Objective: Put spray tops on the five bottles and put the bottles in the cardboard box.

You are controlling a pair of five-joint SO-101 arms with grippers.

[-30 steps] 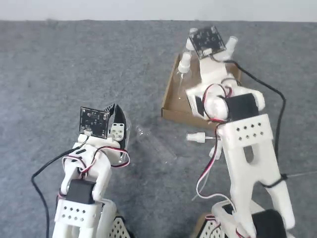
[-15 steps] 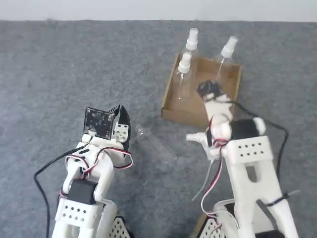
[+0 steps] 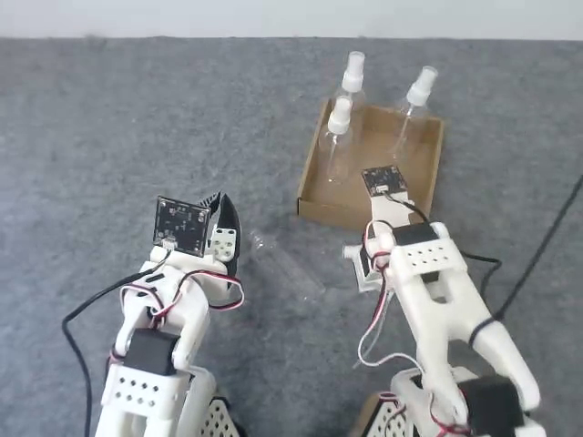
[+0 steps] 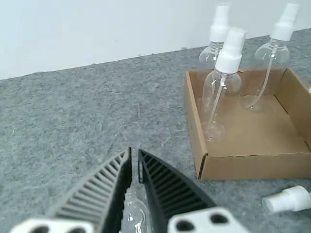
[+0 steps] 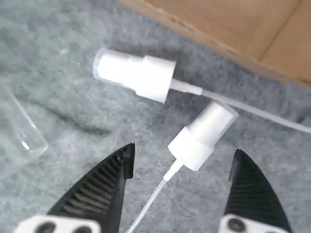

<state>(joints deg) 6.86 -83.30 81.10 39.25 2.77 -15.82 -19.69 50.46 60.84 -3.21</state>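
Left gripper (image 4: pixel 134 158): my fingers closed to thin slit, gripping nothing, by uncapped bottle (image 3: pixel 287 266) lying mid-table. Right gripper (image 5: pixel 183 151): my fingers spread wide, empty, over spray top (image 5: pixel 201 136); second spray top (image 5: pixel 136 75) just beside it, near cardboard box (image 3: pixel 337 216) toward table's far edge. Three capped bottles (image 3: pixel 339 141) stand at box.

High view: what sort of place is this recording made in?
Probably a lab or workshop bench rig: two white plastic robot arms on a grey carpet-like mat, plain white wall behind.
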